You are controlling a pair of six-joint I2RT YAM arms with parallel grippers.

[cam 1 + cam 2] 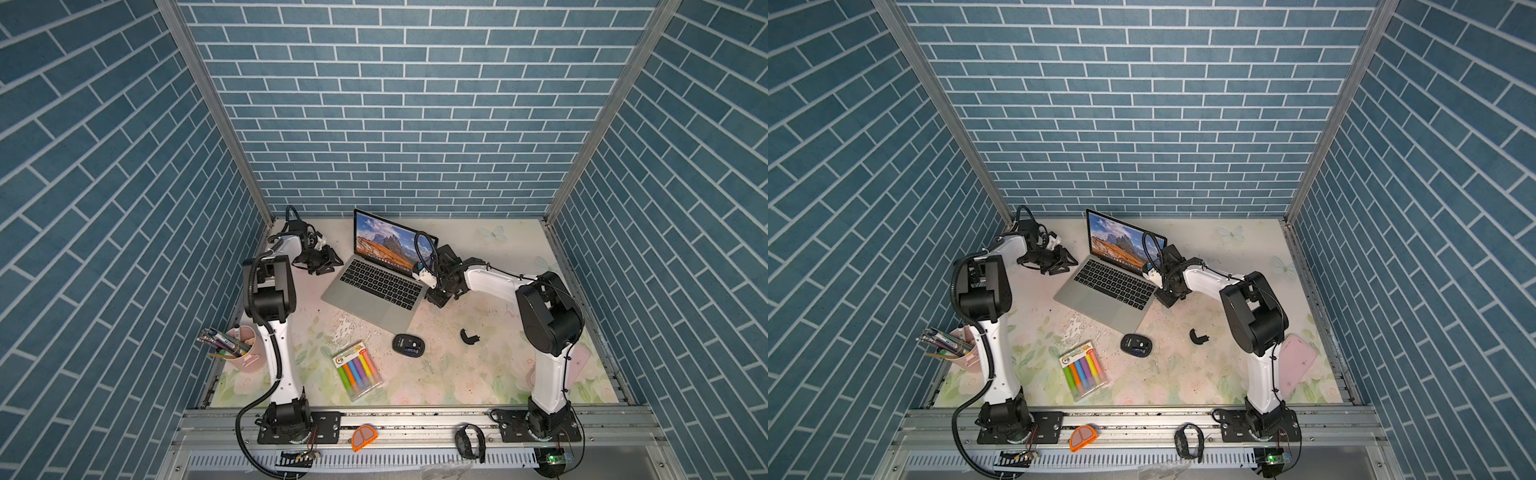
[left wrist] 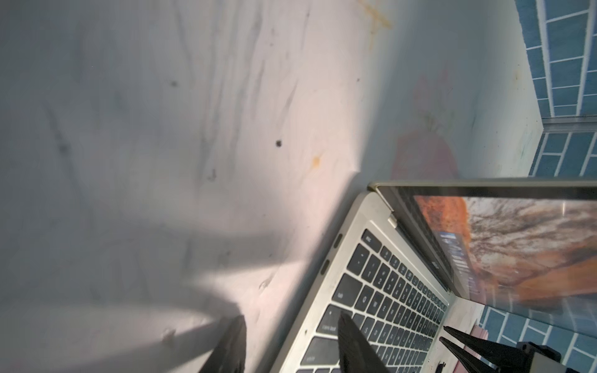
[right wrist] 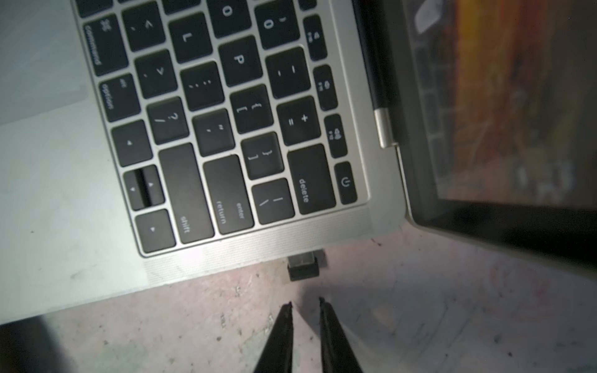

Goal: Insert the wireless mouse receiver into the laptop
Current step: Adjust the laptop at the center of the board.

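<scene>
The wireless mouse receiver (image 3: 305,266) sits in the port on the laptop's (image 3: 48,193) right edge, seemingly only part-seated, with metal showing. My right gripper (image 3: 305,302) waits just to its right, apart from it, jaws narrowly parted and empty. I'd push squarely, straight in.
</scene>
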